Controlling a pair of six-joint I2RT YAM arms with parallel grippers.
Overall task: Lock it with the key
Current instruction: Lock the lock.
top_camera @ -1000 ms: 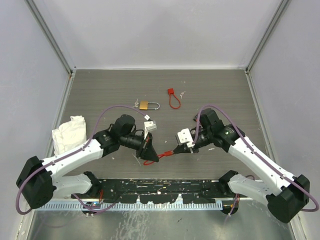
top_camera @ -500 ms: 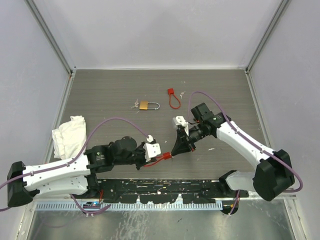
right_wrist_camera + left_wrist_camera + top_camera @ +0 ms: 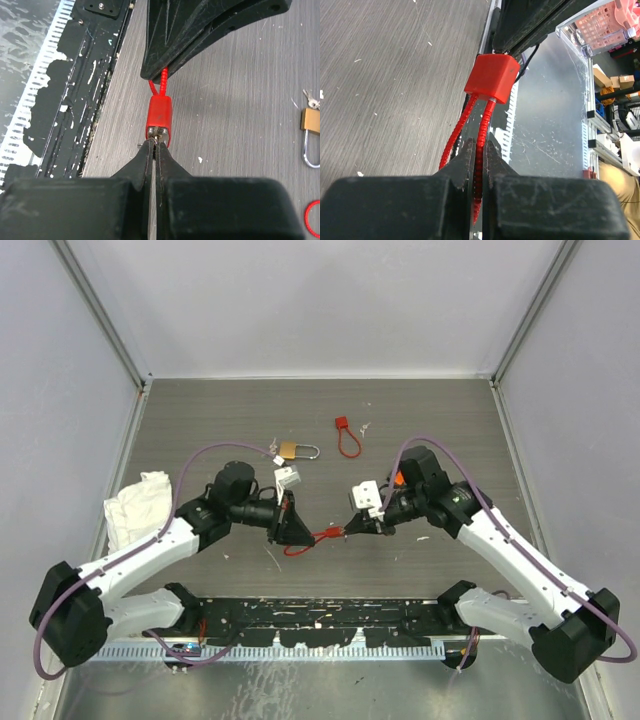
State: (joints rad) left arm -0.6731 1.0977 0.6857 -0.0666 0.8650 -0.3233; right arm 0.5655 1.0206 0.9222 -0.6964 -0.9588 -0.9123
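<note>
A red cable lock hangs between both grippers well above the table. Its red block body (image 3: 328, 534) (image 3: 492, 78) (image 3: 159, 116) points at my right gripper. My left gripper (image 3: 303, 537) (image 3: 479, 150) is shut on one strand of the beaded red cable (image 3: 481, 131). My right gripper (image 3: 347, 531) (image 3: 154, 144) is shut at the body's metal end. Only a sliver of the key (image 3: 156, 138) shows between its tips there. In the right wrist view the left gripper's black fingers (image 3: 200, 30) cover the rest of the cable.
A brass padlock (image 3: 288, 450) (image 3: 311, 125) with small silver keys (image 3: 271, 448) lies farther back. A second red cable lock (image 3: 347, 438) lies to its right. A white cloth (image 3: 138, 506) sits at the left. A black rail (image 3: 320, 615) runs along the near edge.
Both grippers stayed shut on the lock. The left arm dipped toward the near edge and came back up; the right arm swung and returned. The lock now sits slightly farther from the near edge.
</note>
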